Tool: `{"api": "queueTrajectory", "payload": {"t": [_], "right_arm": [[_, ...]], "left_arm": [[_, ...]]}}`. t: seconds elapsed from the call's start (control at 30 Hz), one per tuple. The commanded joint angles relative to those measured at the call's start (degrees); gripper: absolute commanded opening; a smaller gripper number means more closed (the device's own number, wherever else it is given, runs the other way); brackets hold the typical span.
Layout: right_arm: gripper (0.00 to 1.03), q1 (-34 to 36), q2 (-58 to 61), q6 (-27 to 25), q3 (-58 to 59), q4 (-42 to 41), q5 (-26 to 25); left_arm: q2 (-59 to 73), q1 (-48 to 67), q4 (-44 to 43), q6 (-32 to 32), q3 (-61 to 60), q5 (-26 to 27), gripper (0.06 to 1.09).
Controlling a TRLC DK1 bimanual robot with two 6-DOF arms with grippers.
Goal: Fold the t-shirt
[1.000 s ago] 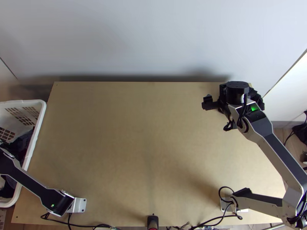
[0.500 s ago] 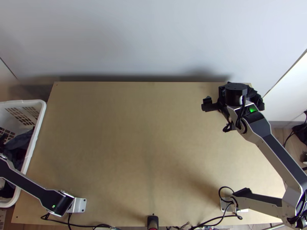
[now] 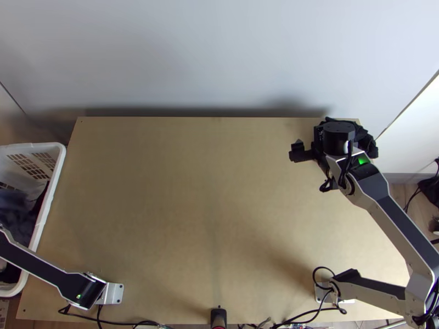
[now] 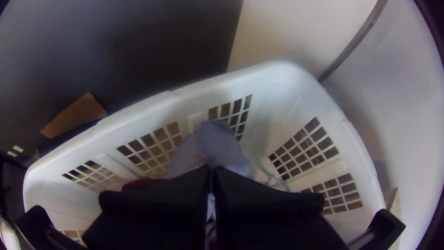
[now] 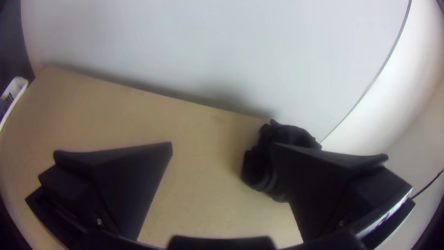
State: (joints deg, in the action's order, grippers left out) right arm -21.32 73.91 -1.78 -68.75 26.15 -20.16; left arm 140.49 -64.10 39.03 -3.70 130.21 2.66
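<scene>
While the grey-blue cloth (image 4: 219,143) is seen bunched in the white basket (image 3: 45,214), left of the desk (image 3: 192,192), it can't be confirmed as the t-shirt. Left tool (image 4: 211,170) is positioned at that cloth, fingers together; whether any is pinched can't be told. Some dark red cloth (image 4: 141,184) is seen near it. Right tool (image 3: 332,141), fingers wide apart, is held by the desk's far right corner, where black cloth (image 5: 292,135) is left bunched.

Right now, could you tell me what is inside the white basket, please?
The basket holds bunched grey-blue cloth and some dark red cloth; these and the left gripper hide whatever lies beneath.
</scene>
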Motion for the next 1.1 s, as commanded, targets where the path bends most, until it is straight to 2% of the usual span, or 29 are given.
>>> {"api": "queueTrajectory", "payload": {"t": [0.0, 0.07, 0.17, 0.27, 0.47, 0.53, 0.73, 0.9, 1.0, 1.07], "right_arm": [[0.98, 0.1, -1.4, 0.0, 0.9, -0.5, -0.1], [0.98, 0.1, -2.0, 0.0, 1.2, -0.5, -0.1], [0.98, 0.1, -3.1, 0.0, 2.7, -1.2, -0.1], [0.98, 0.1, -4.3, 0.0, 4.4, -1.5, -0.1], [0.98, 0.7, -6.2, 0.0, 6.0, -1.6, -0.1], [0.98, 0.7, -6.5, 0.0, 5.9, -2.1, -0.1], [0.98, 0.6, -6.6, 0.0, 5.5, -2.6, -0.1], [0.98, 0.6, -6.6, 0.0, 4.6, -3.0, -0.1], [0.98, 0.6, -6.5, -0.1, 5.1, -3.0, -0.1], [0.98, 0.4, -6.6, 0.1, 4.9, -3.0, -0.1]], "left_arm": [[-6.6, 0.3, 1.5, -2.4, 1.0, 6.6, 0.10], [-9.5, -0.1, 1.3, -4.7, 1.0, 6.7, 0.09], [-14.1, -0.9, -0.6, -12.4, 1.1, 4.0, 0.09], [-18.6, -3.3, -4.9, -20.5, 1.1, 4.0, 0.09], [-24.8, -4.3, -7.3, -21.8, 0.8, 4.1, 0.09], [-27.4, -5.3, -8.4, -23.4, 0.8, 6.6, 0.09], [-33.4, -5.1, -11.5, -22.4, -2.9, 9.6, 0.09], [-35.7, -6.0, -14.9, -25.6, -5.2, 9.9, 0.09], [-32.4, -5.5, -13.9, -24.5, -4.8, 9.8, 0.09], [-32.5, -4.7, -12.6, -19.1, -6.1, 8.4, 0.09]]}}
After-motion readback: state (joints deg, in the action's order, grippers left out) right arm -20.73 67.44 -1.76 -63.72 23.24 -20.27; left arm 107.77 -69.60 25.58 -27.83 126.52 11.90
